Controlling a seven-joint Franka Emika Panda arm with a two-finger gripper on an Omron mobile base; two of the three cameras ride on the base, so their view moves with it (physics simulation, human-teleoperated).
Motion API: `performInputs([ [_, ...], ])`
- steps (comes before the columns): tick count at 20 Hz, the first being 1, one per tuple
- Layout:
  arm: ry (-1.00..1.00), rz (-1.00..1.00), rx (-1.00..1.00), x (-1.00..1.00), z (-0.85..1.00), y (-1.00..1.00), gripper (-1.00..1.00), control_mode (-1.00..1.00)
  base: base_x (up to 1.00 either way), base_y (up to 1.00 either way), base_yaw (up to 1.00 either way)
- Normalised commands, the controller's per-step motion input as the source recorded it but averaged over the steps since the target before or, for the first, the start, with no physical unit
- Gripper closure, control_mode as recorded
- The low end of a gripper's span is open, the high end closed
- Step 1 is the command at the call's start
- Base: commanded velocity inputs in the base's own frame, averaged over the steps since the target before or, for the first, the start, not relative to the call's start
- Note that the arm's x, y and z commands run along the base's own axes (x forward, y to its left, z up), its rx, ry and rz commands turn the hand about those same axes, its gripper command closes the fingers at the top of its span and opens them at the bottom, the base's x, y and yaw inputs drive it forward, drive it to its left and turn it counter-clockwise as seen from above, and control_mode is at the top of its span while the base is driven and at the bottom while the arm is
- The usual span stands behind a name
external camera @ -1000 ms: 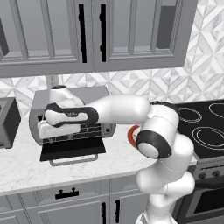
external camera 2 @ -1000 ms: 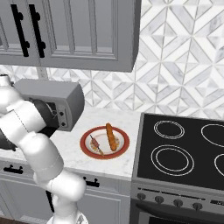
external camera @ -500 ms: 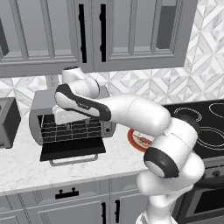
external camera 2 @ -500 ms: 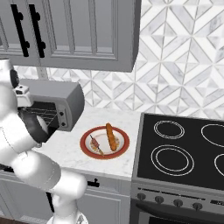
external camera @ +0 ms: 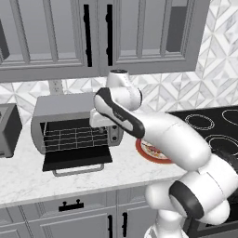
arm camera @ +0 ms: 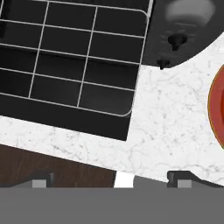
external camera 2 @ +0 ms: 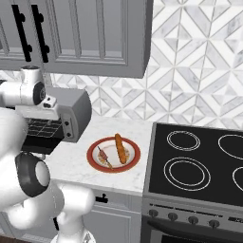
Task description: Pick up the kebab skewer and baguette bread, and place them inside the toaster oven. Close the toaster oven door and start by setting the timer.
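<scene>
The toaster oven [external camera: 69, 109] stands on the counter with its door [external camera: 76, 159] dropped open and the wire rack [arm camera: 83, 57] bare. My gripper [arm camera: 113, 179] is open with nothing between its fingertips. It hovers above the door's right end and the oven's knobs [arm camera: 175, 40]. In the left base view my hand [external camera: 100, 121] sits in front of the oven's knob panel. To the oven's right, a red-rimmed plate [external camera 2: 114, 154] holds the baguette bread [external camera 2: 121, 148] and the kebab skewer [external camera 2: 105, 157] side by side. The plate's rim [arm camera: 216, 109] shows at the right edge of the hand view.
A dark toaster [external camera: 7, 132] stands left of the oven. The black stovetop [external camera 2: 199, 161] lies right of the plate. Grey wall cabinets [external camera: 93, 37] hang above the counter. My arm crosses over part of the plate [external camera: 151, 152] in the left base view.
My hand has moved right, from the oven's open mouth to in front of its knob panel, and the arm has drawn back. The jaws stayed open; the food has not moved.
</scene>
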Motion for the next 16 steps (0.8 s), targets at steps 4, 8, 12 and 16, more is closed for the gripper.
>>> performInputs([
  [4,-0.04,0.03,0.06,-0.29,-0.11,-1.0,-1.0,-1.0,0.0,0.0,0.0],
  [8,-0.01,0.17,0.02,-0.33,-0.23,-1.0,-1.0,-1.0,0.0,0.0,0.0],
  [12,0.0,0.21,0.0,-0.02,-0.25,-1.0,-1.0,-1.0,0.0,0.0,0.0],
  [16,0.02,0.18,0.0,0.0,-0.3,-1.0,-1.0,-1.0,0.0,0.0,0.0],
])
